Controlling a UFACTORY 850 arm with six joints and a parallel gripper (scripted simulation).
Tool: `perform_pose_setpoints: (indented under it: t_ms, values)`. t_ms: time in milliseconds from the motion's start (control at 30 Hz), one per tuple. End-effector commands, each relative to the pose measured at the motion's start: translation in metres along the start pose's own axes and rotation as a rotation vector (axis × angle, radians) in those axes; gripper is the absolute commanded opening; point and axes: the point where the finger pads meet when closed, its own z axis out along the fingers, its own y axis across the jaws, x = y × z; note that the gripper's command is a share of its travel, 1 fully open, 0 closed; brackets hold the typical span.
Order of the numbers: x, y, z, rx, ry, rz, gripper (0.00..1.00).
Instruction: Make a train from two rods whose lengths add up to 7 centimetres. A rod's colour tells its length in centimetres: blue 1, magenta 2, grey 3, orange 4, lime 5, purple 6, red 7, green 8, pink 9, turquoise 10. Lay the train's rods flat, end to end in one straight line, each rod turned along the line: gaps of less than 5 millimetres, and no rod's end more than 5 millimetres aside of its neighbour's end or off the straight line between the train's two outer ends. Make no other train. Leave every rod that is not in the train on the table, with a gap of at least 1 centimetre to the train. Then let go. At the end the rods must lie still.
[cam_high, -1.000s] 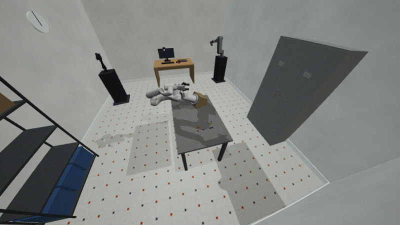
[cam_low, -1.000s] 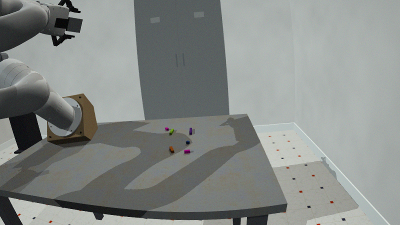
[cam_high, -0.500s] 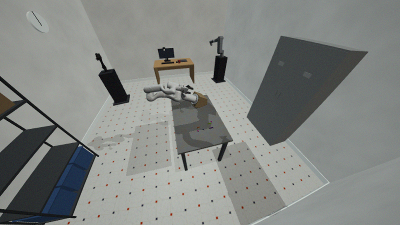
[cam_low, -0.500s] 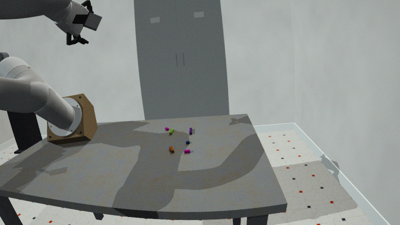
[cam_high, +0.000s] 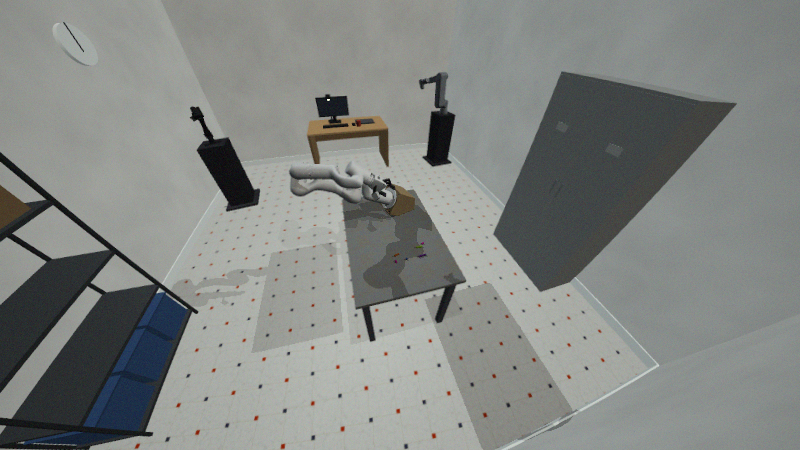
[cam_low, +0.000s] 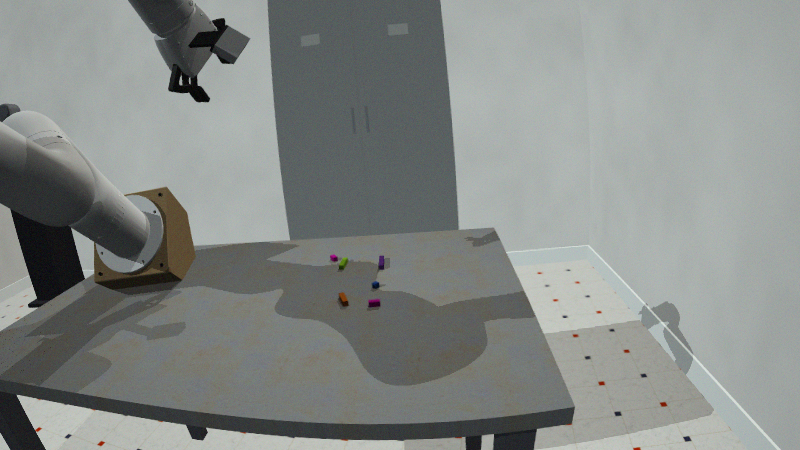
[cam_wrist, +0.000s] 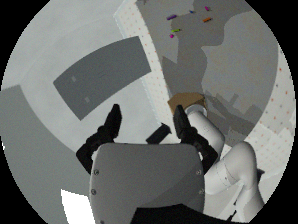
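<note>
Blue: the short rod (cam_high: 406, 258) (cam_low: 375, 284) (cam_wrist: 191, 11) lies on the counter (cam_high: 366, 288) (cam_low: 251, 375) (cam_wrist: 240, 65); with purple it would make seven.
Purple: this rod (cam_high: 421, 255) (cam_low: 381, 261) (cam_wrist: 172, 17) lies flat at blue's 12 o'clock in the exterior view, a gap between them; no blue-purple train yet.
Lime: this rod (cam_high: 419, 246) (cam_low: 342, 263) (cam_wrist: 176, 30), at blue's 10 o'clock, could also make seven with a magenta.
Far magenta: it (cam_high: 422, 243) (cam_low: 333, 258) (cam_wrist: 171, 36) sits just beside lime, at its 10 o'clock, not in line; exact gap unclear.
Near magenta: it (cam_high: 396, 261) (cam_low: 374, 302) (cam_wrist: 207, 8) lies at blue's 6 o'clock, probably a spare.
Orange: it (cam_high: 396, 254) (cam_low: 343, 298) (cam_wrist: 207, 20) lies at blue's 8 o'clock; no grey partner is visible.
End effector: the end effector (cam_high: 384, 188) (cam_low: 214, 78) (cam_wrist: 147, 111) hangs high toward 11 o'clock, fingers wide apart, holding nothing; likely ready for a pick.
Bins: blue bins (cam_high: 139, 352) at the top view's 8 o'clock; contents hidden.
Cabinet: it (cam_high: 587, 167) (cam_low: 363, 167) (cam_wrist: 105, 75) is shut; contents hidden.

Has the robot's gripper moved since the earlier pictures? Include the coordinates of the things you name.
Yes. In the exterior view, the gripper (cam_low: 189, 89) (cam_wrist: 147, 111) has swung right, closer to the tall grey cabinet (cam_low: 318, 139) (cam_wrist: 107, 75).
</note>
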Motion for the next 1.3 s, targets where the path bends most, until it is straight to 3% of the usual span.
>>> perform_pose_setpoints:
  t_ms: [0, 100, 167, 233, 267, 367, 733, 800, 833, 1267]
  values:
    - [0.026, -0.004, 0.032, -0.13, 0.037, -0.016, 1.0]
    - [0.032, -0.004, 0.039, -0.157, 0.042, -0.021, 1.0]
    - [0.043, -0.003, 0.055, -0.213, 0.053, -0.033, 1.0]
    - [0.043, -0.003, 0.055, -0.213, 0.053, -0.033, 1.0]
    - [0.052, -0.001, 0.07, -0.26, 0.062, -0.044, 1.0]
    - [0.057, -0.001, 0.078, -0.286, 0.066, -0.05, 1.0]
    - [0.09, 0.011, 0.142, -0.461, 0.091, -0.103, 1.0]
    - [0.09, 0.011, 0.142, -0.461, 0.091, -0.103, 1.0]
    - [0.097, 0.015, 0.159, -0.501, 0.096, -0.118, 1.0]
    - [0.12, 0.038, 0.231, -0.649, 0.108, -0.186, 1.0]
